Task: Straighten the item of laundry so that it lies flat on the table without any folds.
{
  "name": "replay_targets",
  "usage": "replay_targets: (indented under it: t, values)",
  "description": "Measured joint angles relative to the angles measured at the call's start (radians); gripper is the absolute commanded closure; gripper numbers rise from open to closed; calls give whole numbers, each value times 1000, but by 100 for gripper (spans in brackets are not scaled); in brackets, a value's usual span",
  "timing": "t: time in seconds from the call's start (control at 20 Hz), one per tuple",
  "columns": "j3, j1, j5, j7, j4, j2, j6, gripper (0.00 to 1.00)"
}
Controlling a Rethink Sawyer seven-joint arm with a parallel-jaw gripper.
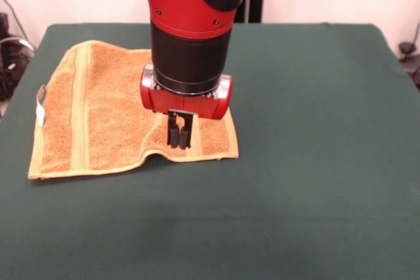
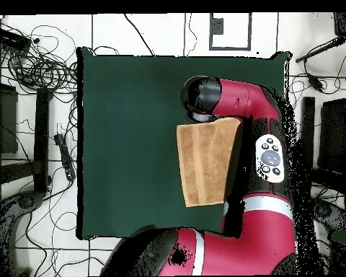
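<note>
Front and overhead views of a red-and-black Sawyer arm [image 1: 190,24] over a dark green table [image 1: 315,162]. Front view: an orange-yellow terry towel [image 1: 105,122] lies on the table's left part, far half, spread mostly flat; its left edge is close to the table's left edge. A flat woven border band [image 1: 80,109] runs front-to-back near the towel's left side, and a small white tag [image 1: 41,104] sticks out from the left edge; no writing can be read on the tag. The towel's near edge is not flat: a low hump or fold rises along it, just left of the gripper [image 1: 180,137]. The gripper hangs vertically from the arm's black wrist and red collar, w/ its two black fingers [image 1: 174,130] close together, narrow gap or none; tips hover clear of the towel near its front right corner. No cloth is pinched between them. The arm hides the towel's far right part. Overhead view: the towel [image 2: 203,162] appears as an upright rectangle toward the table's right side, w/ the arm's black-and-red head [image 2: 205,97] over its top edge and the arm's body along its right edge; gripper itself hidden under the arm here. A grey button panel [image 2: 269,157] shows on the arm; markings too small to read. No brand lettering legible in either view. Cables [image 2: 39,65] lie on the floor, left of the table.
</note>
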Motion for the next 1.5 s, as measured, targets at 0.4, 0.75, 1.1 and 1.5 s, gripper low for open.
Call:
replay_targets:
  t: [0.4,0.75,1.1,1.5]
  values:
    - [0,-4,-3,0,100,-9,-47,100]
    - [-2,-4,-5,0,185,-4,-120,100]
    - [-5,-4,-5,0,198,1,-148,100]
    - [-14,-6,-5,0,211,3,-174,100]
